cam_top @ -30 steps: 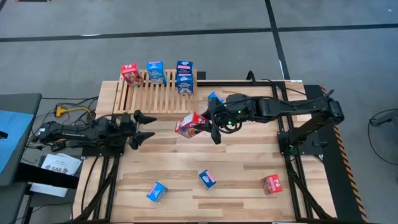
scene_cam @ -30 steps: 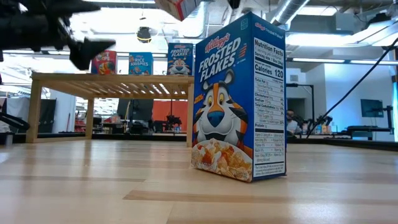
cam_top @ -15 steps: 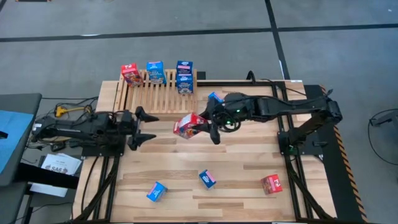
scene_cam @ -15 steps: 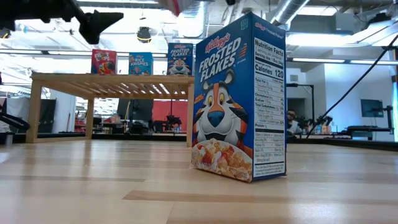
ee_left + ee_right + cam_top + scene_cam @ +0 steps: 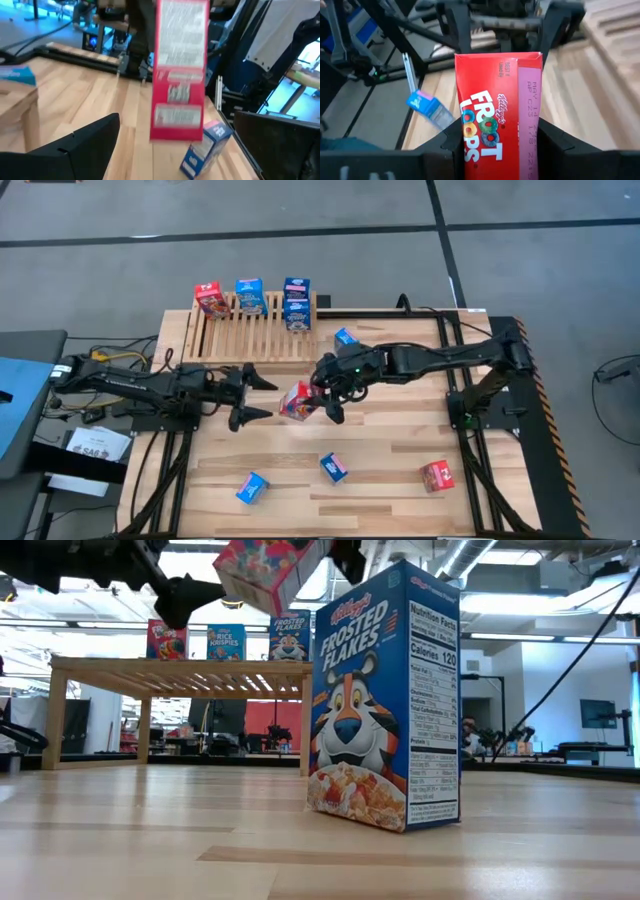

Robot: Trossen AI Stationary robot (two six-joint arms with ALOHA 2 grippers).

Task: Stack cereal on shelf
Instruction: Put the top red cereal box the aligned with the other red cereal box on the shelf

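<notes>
1. A light-wood plank table (image 5: 400,450) seen from above, with two dark robot arms reaching toward its middle.
2. The right gripper (image 5: 322,402) is over the middle of the table, its fingers closed on a red Froot Loops box (image 5: 297,402), which is tilted and held up off the table. In the right wrist view the red box (image 5: 497,120) sits clamped between the two dark fingers (image 5: 555,145).
3. The left gripper (image 5: 252,395) is just beside the held box, on its left, its fingers (image 5: 258,378) spread wide with nothing between them. The left wrist view shows the red box (image 5: 180,70) in front of this gripper.
4. The slatted wooden shelf (image 5: 240,340) stands at the far left part of the table. On its far edge stand three boxes in a row: a red box (image 5: 209,298), a blue Rice Krispies box (image 5: 249,297) and a blue Frosted Flakes box (image 5: 296,303).
5. A small blue box (image 5: 346,337) lies near the shelf's right end.
6. On the near part of the table lie a blue box at the left (image 5: 252,487), a blue box in the middle (image 5: 334,468) and a red box at the right (image 5: 436,476), well apart.
7. In the low view a large Frosted Flakes box (image 5: 385,700) stands upright close to the camera.
</notes>
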